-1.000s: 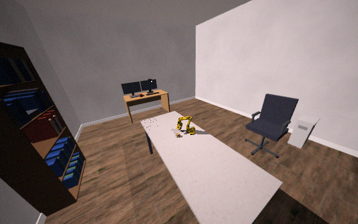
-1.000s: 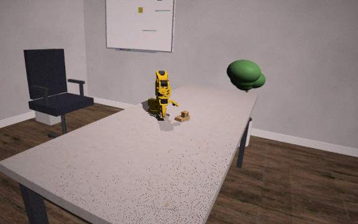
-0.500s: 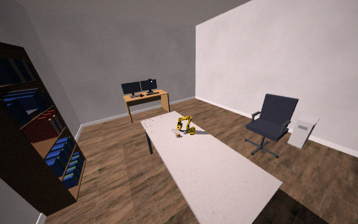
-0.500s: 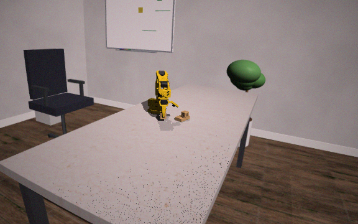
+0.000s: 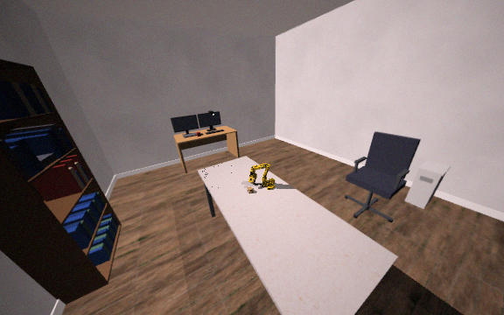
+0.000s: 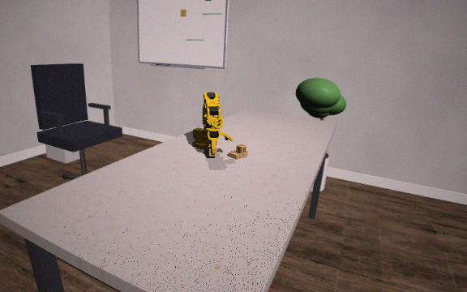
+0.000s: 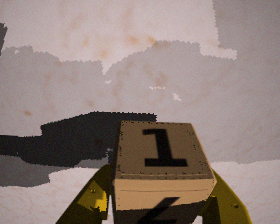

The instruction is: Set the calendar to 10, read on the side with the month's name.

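My gripper [image 7: 162, 192] [image 6: 213, 152] [image 5: 251, 181] is shut on a wooden cube [image 7: 156, 172], one finger on each side of it. In the wrist view the cube's upper face shows a black 1, and the face below it shows part of another digit, cut off by the frame. How high the cube is above the table cannot be told for certain. The wooden tray [image 6: 232, 156] sits on the table to the right of the gripper in the exterior view, with another block [image 6: 242, 148] on it. The month's name and the digits there are too small to read.
The long pale table [image 5: 287, 232] [image 6: 156, 195] bears the arm, whose base stands behind the gripper in the exterior view. Shadows of the arm lie around the gripper. A dark office chair [image 5: 383, 157] [image 6: 61, 101] stands beside the table.
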You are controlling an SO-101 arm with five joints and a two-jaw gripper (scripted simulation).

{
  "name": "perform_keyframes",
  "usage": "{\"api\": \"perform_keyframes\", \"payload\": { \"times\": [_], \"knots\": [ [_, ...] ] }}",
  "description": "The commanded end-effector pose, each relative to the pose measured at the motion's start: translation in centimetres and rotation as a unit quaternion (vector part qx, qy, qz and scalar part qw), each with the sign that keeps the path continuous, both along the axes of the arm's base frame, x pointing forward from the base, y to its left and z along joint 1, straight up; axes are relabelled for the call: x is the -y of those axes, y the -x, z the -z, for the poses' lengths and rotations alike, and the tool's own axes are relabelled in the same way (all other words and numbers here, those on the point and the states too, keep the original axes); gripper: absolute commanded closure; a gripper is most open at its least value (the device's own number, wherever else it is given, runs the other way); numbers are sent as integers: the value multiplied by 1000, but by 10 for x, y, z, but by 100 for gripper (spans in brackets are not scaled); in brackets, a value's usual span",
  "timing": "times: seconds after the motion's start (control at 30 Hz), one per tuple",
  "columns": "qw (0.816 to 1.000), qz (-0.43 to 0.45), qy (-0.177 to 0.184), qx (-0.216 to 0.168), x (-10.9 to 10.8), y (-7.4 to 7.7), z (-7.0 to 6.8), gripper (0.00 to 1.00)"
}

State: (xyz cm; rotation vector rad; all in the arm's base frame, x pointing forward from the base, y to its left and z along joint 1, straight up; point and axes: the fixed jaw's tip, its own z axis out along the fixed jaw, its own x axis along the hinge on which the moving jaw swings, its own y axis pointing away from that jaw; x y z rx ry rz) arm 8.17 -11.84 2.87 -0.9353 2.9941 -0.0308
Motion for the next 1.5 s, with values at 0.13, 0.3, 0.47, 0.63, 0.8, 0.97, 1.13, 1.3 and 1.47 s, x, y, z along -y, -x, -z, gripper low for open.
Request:
{"api": "perform_keyframes", "payload": {
  "times": [0.13, 0.3, 0.47, 0.63, 0.8, 0.97, 1.13, 1.3, 1.47],
  "knots": [
    [1000, -2, 8, 6, 3, -1, 3, 100],
    [1000, -2, 8, 6, 3, -1, 3, 100],
    [1000, -2, 8, 6, 3, -1, 5, 100],
    [1000, -2, 8, 6, 3, -1, 8, 100],
    [1000, -2, 8, 6, 3, -1, 9, 100],
    [1000, -2, 8, 6, 3, -1, 9, 100],
    [1000, -2, 8, 6, 3, -1, 10, 100],
    [1000, -2, 8, 6, 3, -1, 11, 100],
    [1000, -2, 8, 6, 3, -1, 11, 100]
  ]
}}
